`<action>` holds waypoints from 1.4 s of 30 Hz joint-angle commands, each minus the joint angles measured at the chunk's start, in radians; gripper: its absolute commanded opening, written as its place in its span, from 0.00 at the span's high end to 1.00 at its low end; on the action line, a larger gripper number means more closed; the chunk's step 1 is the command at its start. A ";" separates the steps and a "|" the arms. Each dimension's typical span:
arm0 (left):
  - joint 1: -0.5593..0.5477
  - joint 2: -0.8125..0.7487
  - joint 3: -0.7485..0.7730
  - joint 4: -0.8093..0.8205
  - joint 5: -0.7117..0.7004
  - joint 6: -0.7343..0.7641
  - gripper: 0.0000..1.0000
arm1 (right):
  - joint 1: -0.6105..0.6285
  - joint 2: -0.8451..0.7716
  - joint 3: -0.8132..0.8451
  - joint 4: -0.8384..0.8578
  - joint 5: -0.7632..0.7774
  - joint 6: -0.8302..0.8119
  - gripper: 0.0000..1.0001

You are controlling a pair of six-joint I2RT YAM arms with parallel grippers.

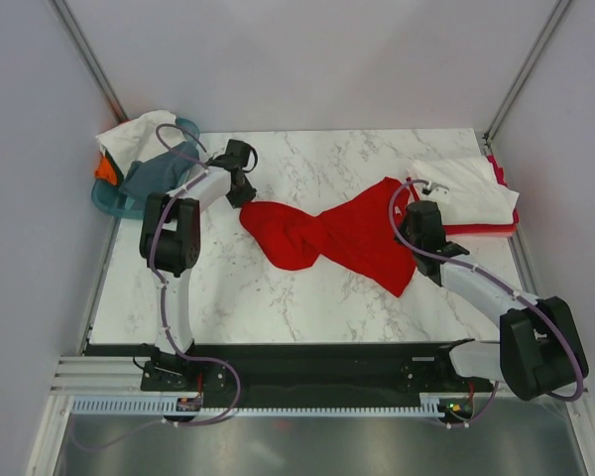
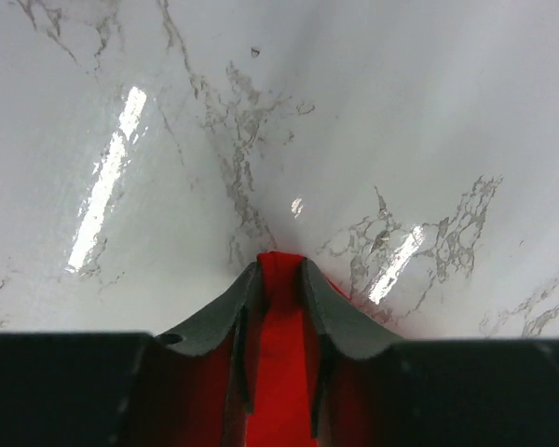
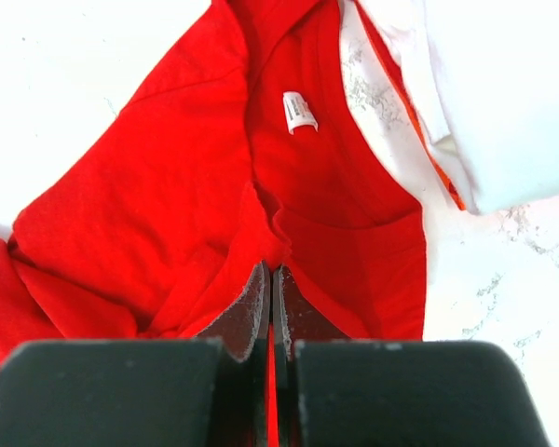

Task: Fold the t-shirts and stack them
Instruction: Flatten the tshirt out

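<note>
A bright red t-shirt [image 1: 337,238] lies crumpled across the middle of the marble table, stretched between both arms. My left gripper [image 1: 244,194] is closing on the shirt's left end; in the left wrist view a strip of red cloth [image 2: 281,354] runs between its fingers [image 2: 225,312]. My right gripper [image 1: 413,226] is shut on the shirt's right edge; in the right wrist view red cloth [image 3: 168,205] with a white neck label [image 3: 300,112] spreads ahead of the closed fingers [image 3: 247,312]. A folded white t-shirt [image 1: 466,188] lies on a folded red one [image 1: 481,229] at the right.
A teal basket [image 1: 114,201] at the table's back left corner holds white [image 1: 134,134], grey [image 1: 154,174] and orange [image 1: 103,169] shirts. Grey walls close in on both sides. The folded white shirt [image 3: 503,93] lies close beside my right gripper.
</note>
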 commanded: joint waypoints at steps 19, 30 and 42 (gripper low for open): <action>-0.002 -0.400 -0.015 -0.028 -0.196 0.081 0.98 | -0.101 -0.019 0.532 -0.285 -0.070 0.003 1.00; -0.001 -0.964 -0.073 -0.080 -0.219 0.145 0.98 | -0.107 -0.302 0.853 -0.408 -0.172 -0.033 1.00; -0.001 -1.408 -0.179 -0.086 -0.126 0.093 0.98 | -0.106 -0.453 1.143 -0.454 -0.251 -0.065 1.00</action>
